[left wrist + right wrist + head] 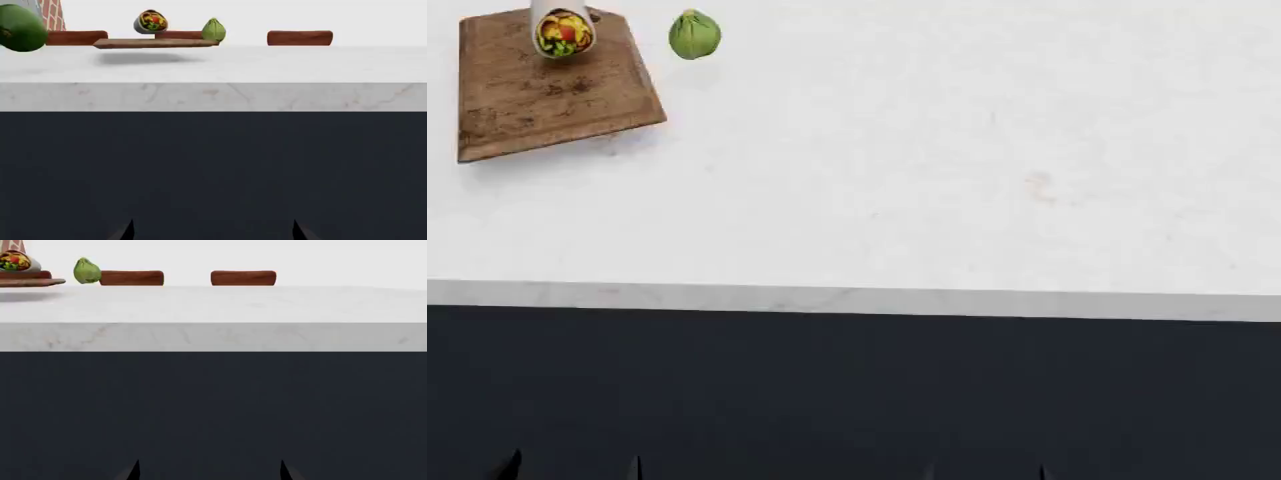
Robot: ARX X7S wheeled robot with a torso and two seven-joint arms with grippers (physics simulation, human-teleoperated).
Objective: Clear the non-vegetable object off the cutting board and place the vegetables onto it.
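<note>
- Wrap (563, 32) lies on the board's (547, 100) far end; nothing cleared yet.
- Leafy ball (694, 35) sits on the worktop (961, 180) just beside the board; green oval (20, 27) is also off it.
- Both tools hang low before the worktop, tips spread, holding nothing.

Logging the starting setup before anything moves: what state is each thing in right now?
Wrap: lying on the cutting board, filling end facing the robot.
Cutting board: flat on the counter, holding only the wrap.
Leafy green ball: on the counter beside the board, off it.
Dark green oval: on the counter, off the board.
Left gripper: open, empty.
Right gripper: open, empty.
</note>
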